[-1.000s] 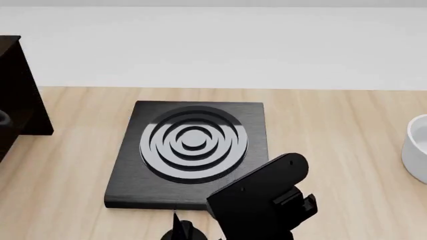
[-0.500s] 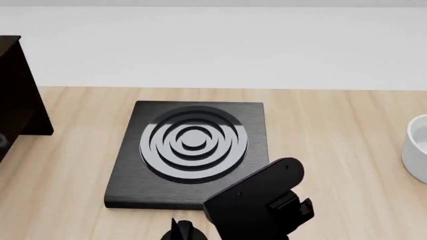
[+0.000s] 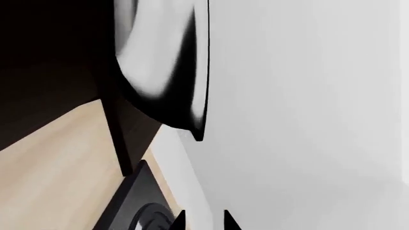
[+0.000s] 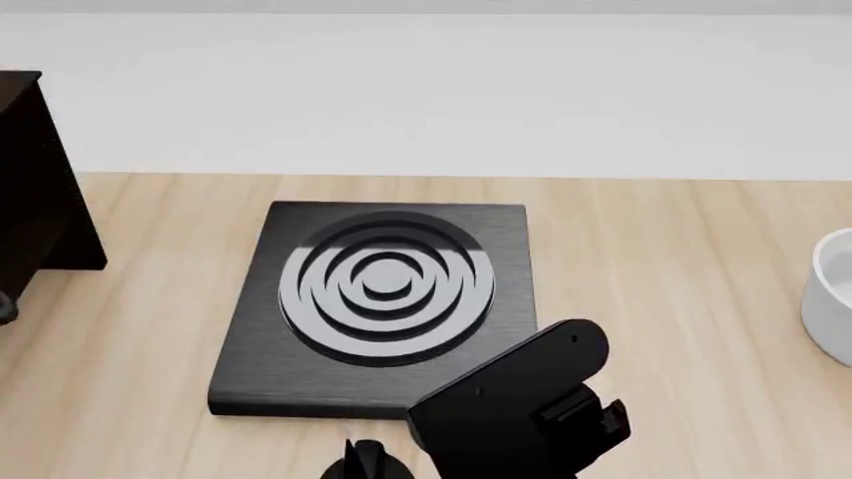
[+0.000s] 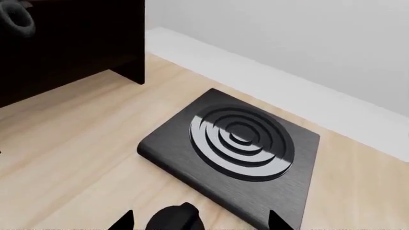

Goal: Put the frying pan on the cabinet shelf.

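The placing step is judged to be at its close. In the left wrist view the frying pan point(image 3: 163, 57) is seen large at the upper left of the frame, tilted against the dark cabinet point(image 3: 51, 72). Whether it rests on the cabinet shelf cannot be told. The left claw point(image 3: 204, 221) is shown narrowly parted at the bottom edge, with nothing between its tips. A straight withdrawal clear of the pan is judged to be called for next. The right claw point(image 5: 199, 223) is spread wide and empty above the tabletop point(image 5: 76, 143). The pan is missed by the head view, where the hob plate point(image 4: 379, 299), the cabinet's edge and a white pot at the right edge are given.
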